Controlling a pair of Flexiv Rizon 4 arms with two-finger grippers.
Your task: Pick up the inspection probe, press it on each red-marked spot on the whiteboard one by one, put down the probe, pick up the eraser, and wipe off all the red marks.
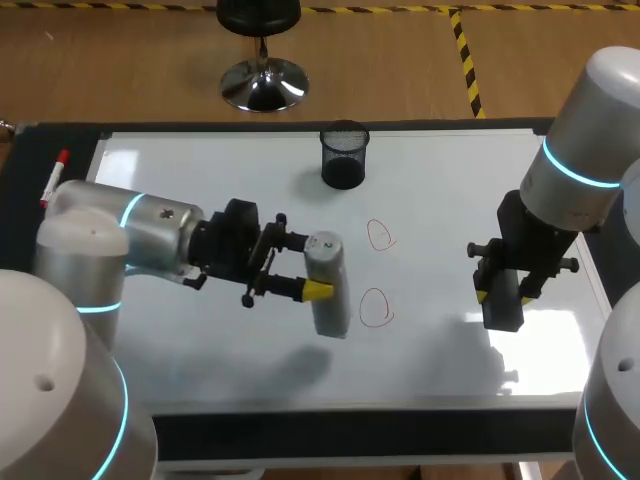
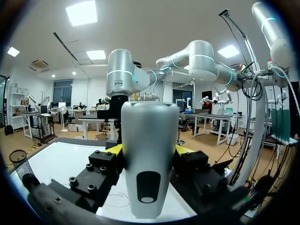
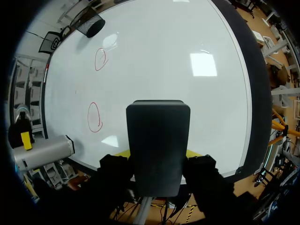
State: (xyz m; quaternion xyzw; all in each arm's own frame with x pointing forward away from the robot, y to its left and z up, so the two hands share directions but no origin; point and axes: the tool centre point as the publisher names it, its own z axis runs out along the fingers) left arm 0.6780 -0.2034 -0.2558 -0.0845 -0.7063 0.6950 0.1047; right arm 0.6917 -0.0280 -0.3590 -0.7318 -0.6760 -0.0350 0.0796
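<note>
Left jaws: closed on the probe [image 1: 328,285] [image 2: 149,164], one yellow tip on each side of its grey body.
Probe: over the whiteboard [image 1: 200,340] [image 2: 61,159] near its middle, just beside the near mark [image 1: 375,308]. It does not touch the board.
Right jaws: holding the eraser [image 1: 502,300] [image 3: 158,145], a black block clamped from both sides.
Eraser: over the right part of the whiteboard [image 3: 187,47], well apart from both marks.
Marks: two red loops, the near mark [image 3: 94,117] and the far mark [image 1: 380,235] [image 3: 100,59], one behind the other between the probe [image 3: 44,152] and the eraser.
Cup: black mesh cup [image 1: 344,160] [image 3: 91,24], upright on the whiteboard near its far edge, beyond the far mark. Its inside is dark, so its contents cannot be told.
Marker: red-capped marker [image 1: 54,178] on the dark worktop [image 1: 330,435], just beside the whiteboard's left edge.
Arms: left arm [image 1: 130,235] comes in low across the board; right arm [image 1: 585,150] hangs down from the right.
</note>
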